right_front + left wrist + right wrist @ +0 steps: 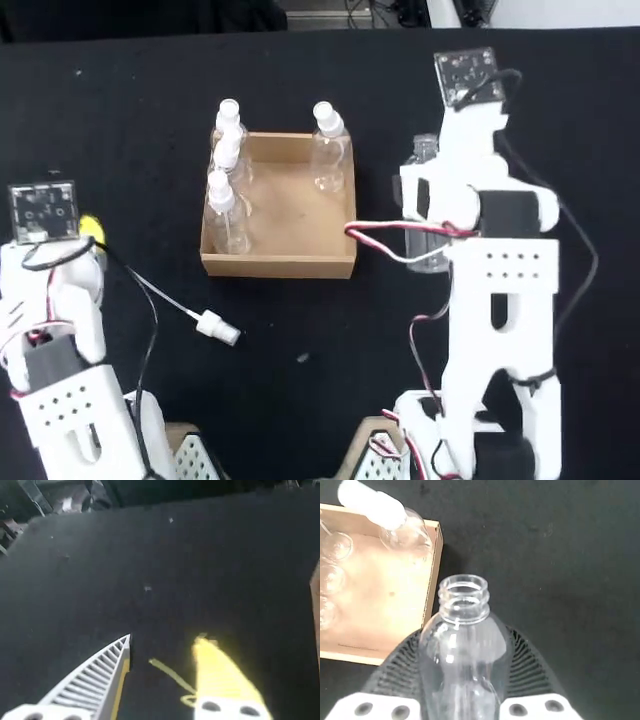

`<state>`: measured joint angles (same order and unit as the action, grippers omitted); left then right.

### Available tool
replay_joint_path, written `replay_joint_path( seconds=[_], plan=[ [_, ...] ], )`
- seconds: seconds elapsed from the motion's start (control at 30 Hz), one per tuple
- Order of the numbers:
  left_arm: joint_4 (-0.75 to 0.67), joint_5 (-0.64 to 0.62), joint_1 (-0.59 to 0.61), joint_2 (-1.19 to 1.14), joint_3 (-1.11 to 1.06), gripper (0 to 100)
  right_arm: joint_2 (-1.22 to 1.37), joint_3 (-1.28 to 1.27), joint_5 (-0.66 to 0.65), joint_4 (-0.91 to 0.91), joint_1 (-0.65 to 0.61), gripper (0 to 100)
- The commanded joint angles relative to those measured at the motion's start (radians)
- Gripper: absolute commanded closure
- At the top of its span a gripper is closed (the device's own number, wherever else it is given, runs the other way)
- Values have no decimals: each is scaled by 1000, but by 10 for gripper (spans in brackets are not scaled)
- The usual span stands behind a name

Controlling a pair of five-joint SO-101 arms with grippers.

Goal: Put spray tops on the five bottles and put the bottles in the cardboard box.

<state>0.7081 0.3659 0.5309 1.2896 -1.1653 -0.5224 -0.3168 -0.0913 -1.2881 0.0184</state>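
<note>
The open bottle (462, 610), the only one without a top, is upright with a bare threaded neck. It is clamped between the fingers of the right end effector (465, 645), just beside the right wall of the box (280, 265). The loose top (216, 326) lies on its side on the tabletop (300, 60) in front of the box near its left corner, with its dip tube trailing toward the left arm. We count four capped bottles (329, 150) standing inside the box, three along the left wall and one at the far right corner. The left end effector (164, 641) has its fingers apart and holds nothing, over bare tabletop well left of the box. We judge the step in hand to be capping the fifth bottle. The next move calls for the left arm to pick up the top, steer the tube into the neck and seat the top while the right arm holds the bottle steady. The bottle then goes into the free space in the box.
</note>
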Motion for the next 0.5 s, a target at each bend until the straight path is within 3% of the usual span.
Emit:
replay_joint_path(
  seconds=[0.0, 0.2, 0.47],
  plan=[
    [63, 6, 5, 9, 12, 828, -114, -101, 40, 118, -17, 988],
    [195, 8, 4, -239, 168, 827, -289, -234, 44, 176, -18, 988],
    [400, 8, 4, -466, 390, 825, -315, -323, 54, 232, -21, 988]
  ],
)
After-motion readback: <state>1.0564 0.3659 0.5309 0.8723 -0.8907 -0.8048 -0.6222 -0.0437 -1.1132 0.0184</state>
